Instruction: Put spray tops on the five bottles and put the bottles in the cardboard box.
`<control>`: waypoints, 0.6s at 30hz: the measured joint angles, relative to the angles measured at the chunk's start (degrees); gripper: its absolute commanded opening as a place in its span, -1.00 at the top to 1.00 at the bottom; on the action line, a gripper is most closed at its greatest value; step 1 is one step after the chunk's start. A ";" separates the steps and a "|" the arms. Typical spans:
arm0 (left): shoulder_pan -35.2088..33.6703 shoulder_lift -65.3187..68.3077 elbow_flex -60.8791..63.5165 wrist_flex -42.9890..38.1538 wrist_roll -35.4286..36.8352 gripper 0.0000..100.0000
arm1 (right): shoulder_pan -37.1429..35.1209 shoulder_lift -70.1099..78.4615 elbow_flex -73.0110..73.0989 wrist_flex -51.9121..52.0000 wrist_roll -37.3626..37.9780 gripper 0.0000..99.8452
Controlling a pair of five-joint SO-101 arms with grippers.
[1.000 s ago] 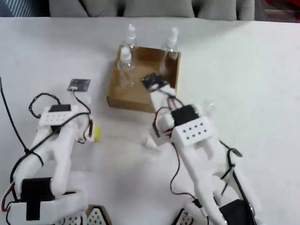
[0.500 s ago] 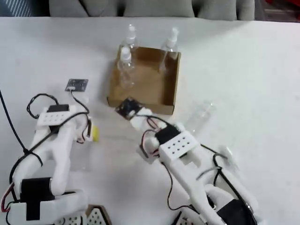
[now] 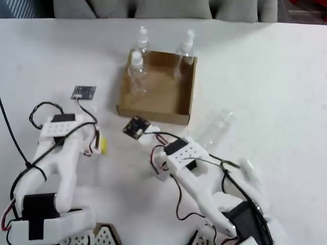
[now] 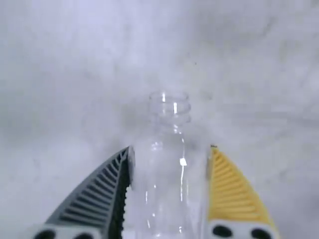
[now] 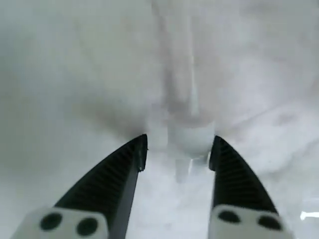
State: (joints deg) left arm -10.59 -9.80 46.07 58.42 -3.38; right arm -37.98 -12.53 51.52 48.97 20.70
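Observation:
A clear bottle (image 4: 168,164) with a bare neck lies between the grey and yellow fingers of my left gripper (image 4: 170,152), which is shut on it at the table's left (image 3: 102,145). My right gripper (image 5: 177,144) is open, low over the table, with a white spray top (image 5: 192,138) and its tube between the fingers. The right arm (image 3: 186,155) is just in front of the cardboard box (image 3: 153,111). One capped bottle (image 3: 137,71) stands in the box, another (image 3: 184,51) at its back right corner, a third (image 3: 142,40) behind it. An uncapped bottle (image 3: 217,127) lies right of the box.
A loose spray top (image 3: 248,167) lies on the table to the right of the right arm. Cables trail from both arms. The white table stretches open to the far right and far left.
The right arm has drawn back from over the box toward the table's front and come down over the spray top. The left arm and its bottle have stayed put.

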 measured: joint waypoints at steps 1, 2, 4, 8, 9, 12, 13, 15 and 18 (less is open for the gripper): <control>0.00 0.00 0.00 0.00 0.00 0.96 | 0.09 0.00 0.00 0.00 0.18 0.97; 0.00 0.00 0.00 0.00 0.00 0.96 | 0.09 0.00 -0.09 0.00 0.35 0.98; 0.00 0.00 0.00 0.00 0.00 0.96 | 0.18 0.00 -0.09 0.00 1.05 0.94; 0.00 0.00 0.00 0.00 0.00 0.96 | 0.09 -0.26 -0.09 0.70 4.22 0.97; 0.00 0.00 0.00 0.00 0.00 0.96 | 0.09 -0.97 -0.09 1.67 5.54 0.97; 0.00 0.00 0.00 0.00 0.00 0.96 | 0.09 -4.84 -0.09 6.15 12.31 0.97; 0.00 0.00 0.00 0.00 0.00 0.96 | 0.09 -6.33 -0.09 7.91 15.21 0.97; 0.00 0.00 0.00 0.00 0.00 0.96 | 0.09 -8.70 -0.09 11.69 21.63 0.97; 0.00 0.00 0.00 0.00 0.00 0.96 | 0.26 -12.13 -0.09 17.58 31.47 0.97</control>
State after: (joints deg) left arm -10.59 -9.80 46.07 58.42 -3.38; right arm -37.71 -24.66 51.43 66.55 52.18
